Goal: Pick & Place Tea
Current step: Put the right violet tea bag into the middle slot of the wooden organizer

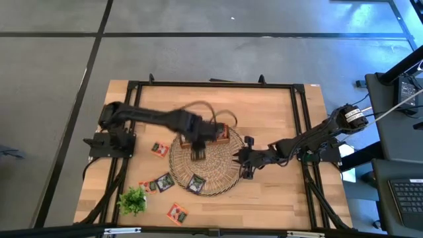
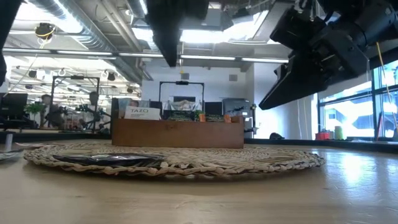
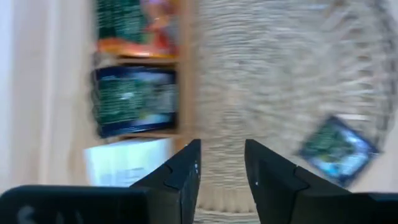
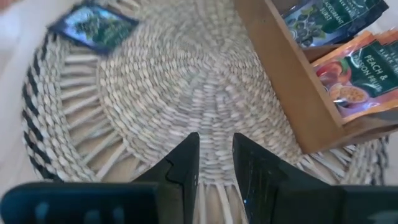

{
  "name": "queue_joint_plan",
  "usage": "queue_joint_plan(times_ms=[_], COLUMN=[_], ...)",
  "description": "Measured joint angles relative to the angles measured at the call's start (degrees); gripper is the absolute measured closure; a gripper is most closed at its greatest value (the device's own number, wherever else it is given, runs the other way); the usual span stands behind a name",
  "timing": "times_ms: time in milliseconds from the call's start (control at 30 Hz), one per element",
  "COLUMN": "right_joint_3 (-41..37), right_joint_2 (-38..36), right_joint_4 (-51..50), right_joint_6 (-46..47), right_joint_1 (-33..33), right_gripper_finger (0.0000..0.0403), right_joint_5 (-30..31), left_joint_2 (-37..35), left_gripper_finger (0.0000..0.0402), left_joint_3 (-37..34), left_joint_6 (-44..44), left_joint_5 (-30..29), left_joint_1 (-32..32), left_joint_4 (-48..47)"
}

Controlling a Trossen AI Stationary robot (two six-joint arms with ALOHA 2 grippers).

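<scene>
A round wicker mat (image 1: 210, 173) lies mid-table with a brown wooden tray (image 1: 221, 134) on its far part. The tray's compartments hold tea sachets: orange (image 4: 360, 71), dark (image 3: 134, 99) and white (image 3: 127, 163). One dark sachet (image 1: 195, 183) lies flat on the mat's near part. Other sachets (image 1: 159, 149) (image 1: 163, 182) (image 1: 176, 213) lie on the table left of the mat. My left gripper (image 1: 197, 153) hangs open over the mat just in front of the tray, pointing down, with nothing between its fingers (image 3: 186, 180). My right gripper (image 1: 243, 164) waits mostly shut over the mat's right edge.
A small green plant sprig (image 1: 133, 199) lies at the near left of the table. A black frame (image 1: 211, 84) runs around the table's edges. Bare wood lies right of the mat and along the near edge.
</scene>
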Motion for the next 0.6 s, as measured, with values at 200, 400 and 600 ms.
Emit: queue_joint_plan(times_ms=[200, 400, 600], right_joint_3=[-2.9, -3.0, -3.0], right_joint_2=[0.0, 0.0, 0.0], right_joint_4=[9.0, 13.4, 17.4], right_joint_6=[2.1, -1.9, -1.9], right_joint_1=[0.0, 0.0, 0.0], right_gripper_finger=[0.0303, 0.0303, 0.0274], right_joint_5=[-0.9, -9.3, -10.9], left_joint_2=[-0.1, -0.2, -0.3], left_gripper_finger=[0.0285, 0.0281, 0.0286], left_joint_3=[-3.1, -10.4, -19.6], left_joint_6=[-9.4, -20.1, -26.3], left_joint_5=[-0.8, -3.9, -3.8], left_joint_1=[-12.8, -21.4, -28.1], left_joint_4=[7.7, 16.3, 32.6])
